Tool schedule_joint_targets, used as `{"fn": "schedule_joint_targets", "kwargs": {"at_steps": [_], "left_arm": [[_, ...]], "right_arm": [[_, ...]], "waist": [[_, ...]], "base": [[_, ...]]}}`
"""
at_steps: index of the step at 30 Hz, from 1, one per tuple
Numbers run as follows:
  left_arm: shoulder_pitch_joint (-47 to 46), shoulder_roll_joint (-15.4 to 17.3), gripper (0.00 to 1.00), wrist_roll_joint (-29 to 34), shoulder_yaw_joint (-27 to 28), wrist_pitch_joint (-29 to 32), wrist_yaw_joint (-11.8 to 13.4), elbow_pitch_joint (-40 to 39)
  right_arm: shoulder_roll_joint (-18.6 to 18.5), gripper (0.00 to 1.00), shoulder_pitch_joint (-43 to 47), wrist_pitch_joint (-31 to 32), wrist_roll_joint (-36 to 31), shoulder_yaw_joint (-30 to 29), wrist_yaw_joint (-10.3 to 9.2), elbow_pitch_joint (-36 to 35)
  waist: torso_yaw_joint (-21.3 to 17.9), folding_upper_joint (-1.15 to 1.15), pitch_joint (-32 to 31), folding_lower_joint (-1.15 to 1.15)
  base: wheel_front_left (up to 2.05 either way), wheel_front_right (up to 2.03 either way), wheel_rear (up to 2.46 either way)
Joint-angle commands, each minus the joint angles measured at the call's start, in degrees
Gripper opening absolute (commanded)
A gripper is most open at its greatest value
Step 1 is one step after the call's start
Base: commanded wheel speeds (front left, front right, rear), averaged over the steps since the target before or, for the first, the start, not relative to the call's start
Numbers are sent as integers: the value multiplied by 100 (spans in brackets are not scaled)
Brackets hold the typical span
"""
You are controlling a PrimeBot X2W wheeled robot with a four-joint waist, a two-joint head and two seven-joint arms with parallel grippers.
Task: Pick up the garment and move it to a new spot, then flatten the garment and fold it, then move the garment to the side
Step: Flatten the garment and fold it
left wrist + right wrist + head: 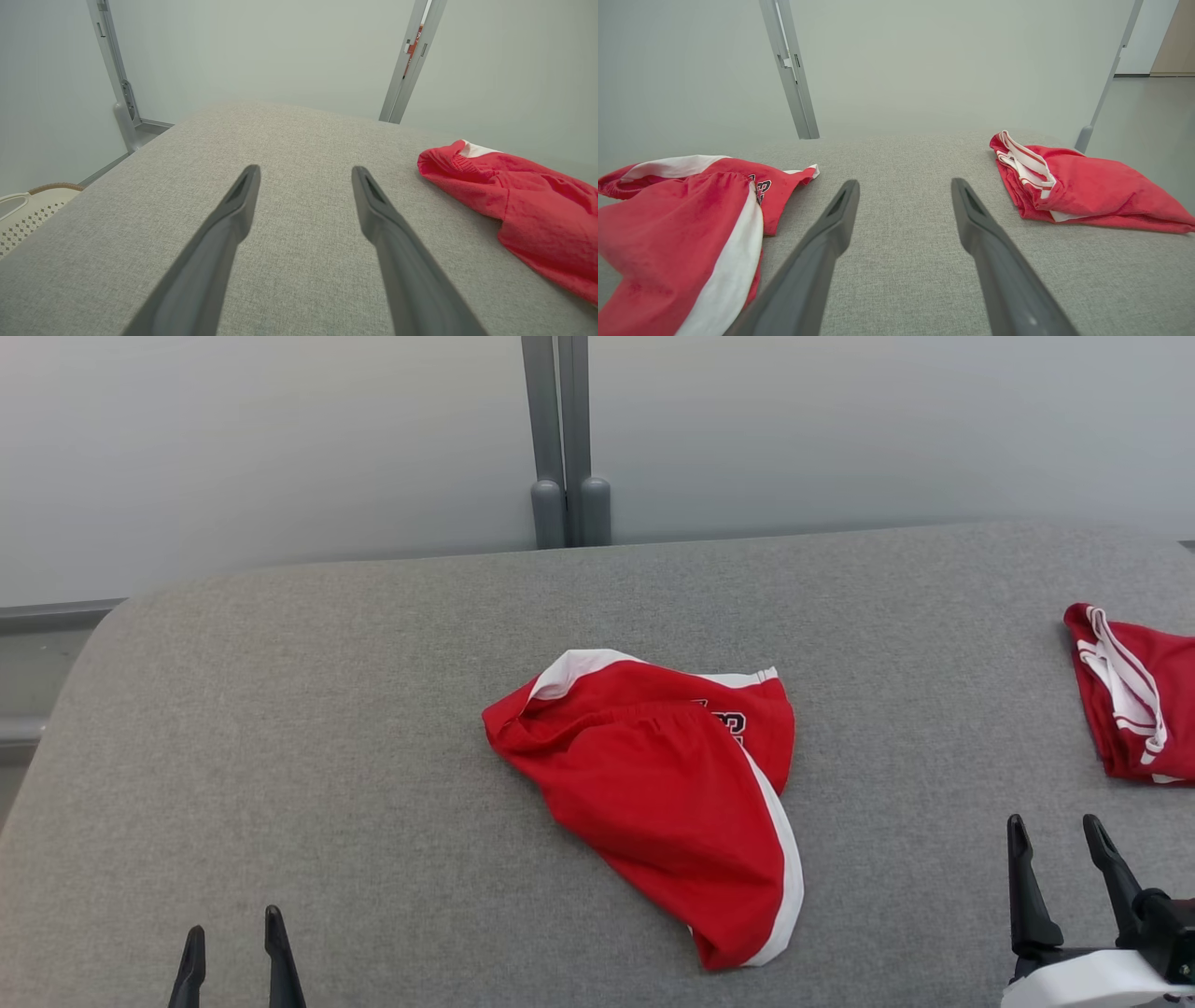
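Garment point(653, 784) lies crumpled on the table point(280, 709); left gripper point(234, 924) and right gripper point(1053, 821) flank it, apart, spread wide, empty.

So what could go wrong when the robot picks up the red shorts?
1. The red shorts lie crumpled in overlapping layers; a pinch may catch one layer only, so they hang twisted.
2. The folded red garment lies close to the right gripper; a sideways move could drag or cover it.
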Motion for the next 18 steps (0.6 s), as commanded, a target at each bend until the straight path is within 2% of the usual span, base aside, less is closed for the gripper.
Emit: {"fn": "schedule_joint_targets", "kwargs": {"at_steps": [1, 4, 6, 10, 13, 18], "left_arm": [[-121, -2, 100, -58, 21, 2, -20, -21], [-265, -3, 100, -1, -89, 1, -114, -66], [-421, -6, 100, 152, -327, 1, -302, -51], [-1160, 26, 100, 484, -1072, 34, -629, 144], [-1981, 33, 100, 522, -1705, 542, -764, 419], [-3487, 77, 100, 389, -2541, 1596, -816, 1231]], "right_arm": [[-22, 100, -61, -15, -7, 20, -2, 12], [-33, 100, -121, -15, 6, 71, -2, -2], [-51, 100, -182, -15, 7, 151, -2, -1], [-110, 100, -401, -15, 59, 363, -3, -37], [-132, 100, -586, -15, 101, 513, -3, -69], [-43, 100, -908, -15, 179, 745, -3, -76]], "waist": [[-32, 0, 17, 0], [-97, 0, 61, 0], [-192, 0, 98, 0], [-458, 0, 289, 0], [-657, 0, 492, 0], [-1074, 0, 891, 0]], "base": [[0, 0, 0], [0, 0, 0], [0, 0, 0], [0, 0, 0], [0, 0, 0], [0, 0, 0]]}}
